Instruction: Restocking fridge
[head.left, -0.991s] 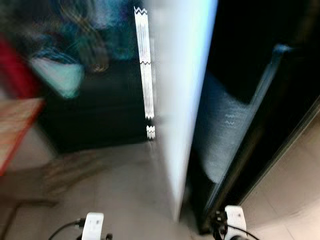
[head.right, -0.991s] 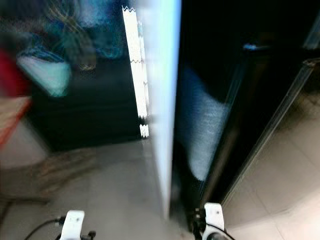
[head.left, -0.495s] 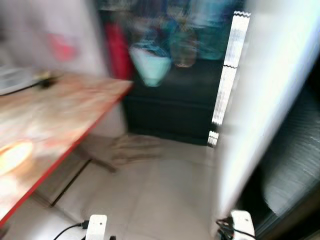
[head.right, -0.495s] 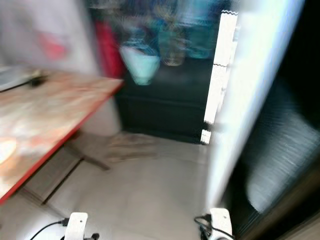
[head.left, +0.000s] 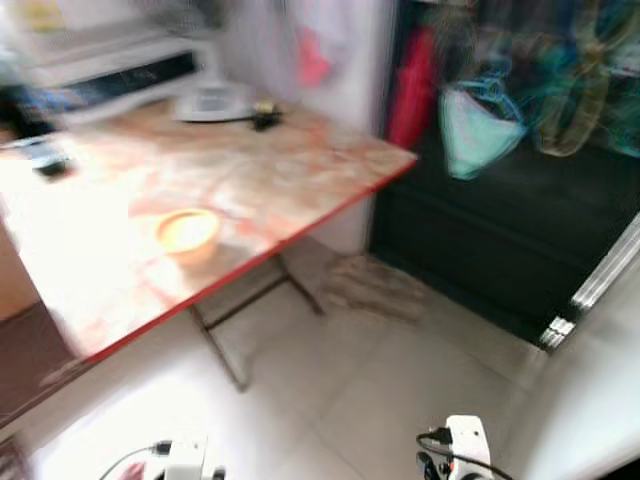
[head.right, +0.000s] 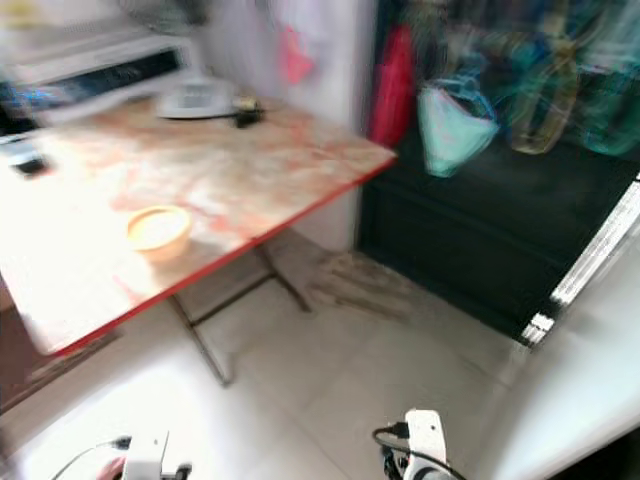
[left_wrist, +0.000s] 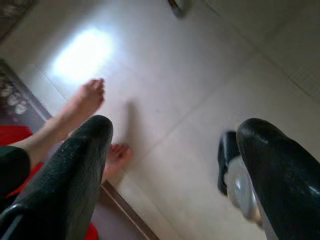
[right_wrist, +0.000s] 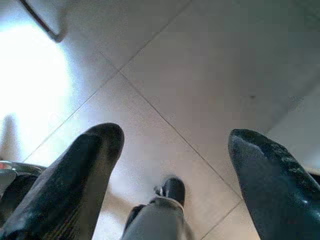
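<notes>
Head views, blurred: red-edged marble-pattern surface (head.left: 300, 170) upper left, carrying 1 small orange bowl (head.left: 187, 232); teal bag (head.left: 478, 128) hanging upper right against dark cabinet.

Left wrist view: left gripper (left_wrist: 175, 145) over floor tiles, jaws spread, empty; bare feet (left_wrist: 85, 102) at left.

Right wrist view: right gripper (right_wrist: 175, 142) likewise spread, empty.

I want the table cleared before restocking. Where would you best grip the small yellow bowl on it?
Take the bowl by its rim, coming from above: it sits upright and open near the red front edge of the table. The view is blurred, so finer detail can't be judged.
</notes>
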